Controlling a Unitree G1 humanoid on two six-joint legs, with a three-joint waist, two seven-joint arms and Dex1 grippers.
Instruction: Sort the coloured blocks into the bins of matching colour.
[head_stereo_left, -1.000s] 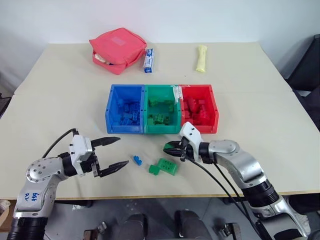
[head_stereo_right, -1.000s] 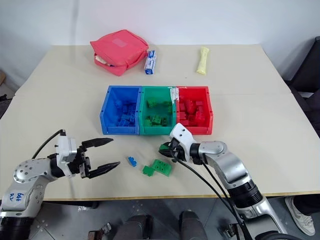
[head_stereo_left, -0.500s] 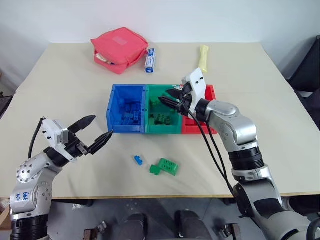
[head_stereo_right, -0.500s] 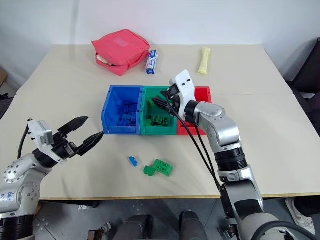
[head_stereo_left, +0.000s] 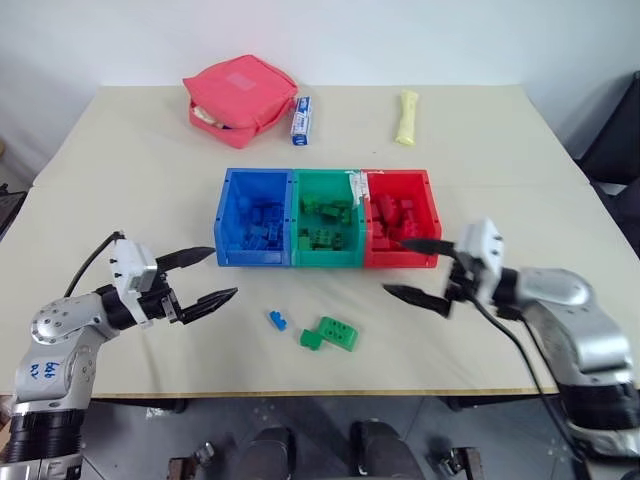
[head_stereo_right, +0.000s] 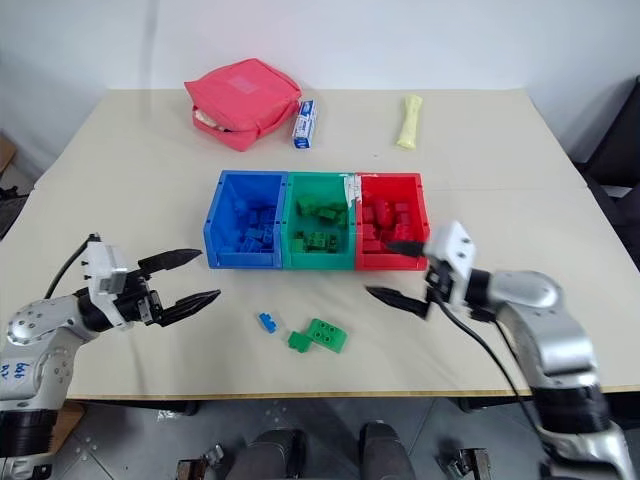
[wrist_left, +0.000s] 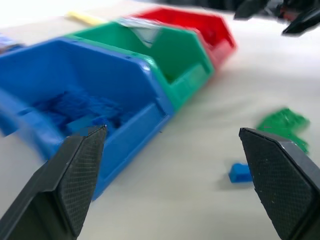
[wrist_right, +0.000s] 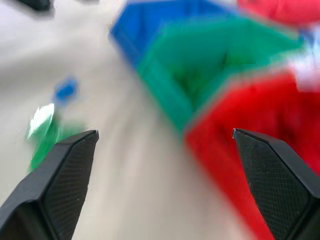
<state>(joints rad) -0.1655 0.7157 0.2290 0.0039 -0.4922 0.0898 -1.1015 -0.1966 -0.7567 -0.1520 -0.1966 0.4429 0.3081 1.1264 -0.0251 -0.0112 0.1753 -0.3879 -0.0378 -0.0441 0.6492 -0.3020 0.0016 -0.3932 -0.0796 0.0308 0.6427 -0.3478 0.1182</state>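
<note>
Near counter (head_stereo_left: 150, 375) edge bare but for loose blocks: small blue block (head_stereo_left: 276, 321), small green block (head_stereo_left: 310, 340) touching larger green block (head_stereo_left: 337, 332), lying between the hands. Left hand (head_stereo_left: 205, 276) spread wide, empty, above open counter left of the blocks. Right hand (head_stereo_left: 412, 270) spread wide, empty, just before the red bin (head_stereo_left: 398, 232). Farther back, green bin (head_stereo_left: 327, 231) and blue bin (head_stereo_left: 255, 230) joined to it, each holding matching blocks. Along the far edge, red pouch (head_stereo_left: 239, 94), blue-and-white tube (head_stereo_left: 300, 120), yellow roll (head_stereo_left: 403, 116).
</note>
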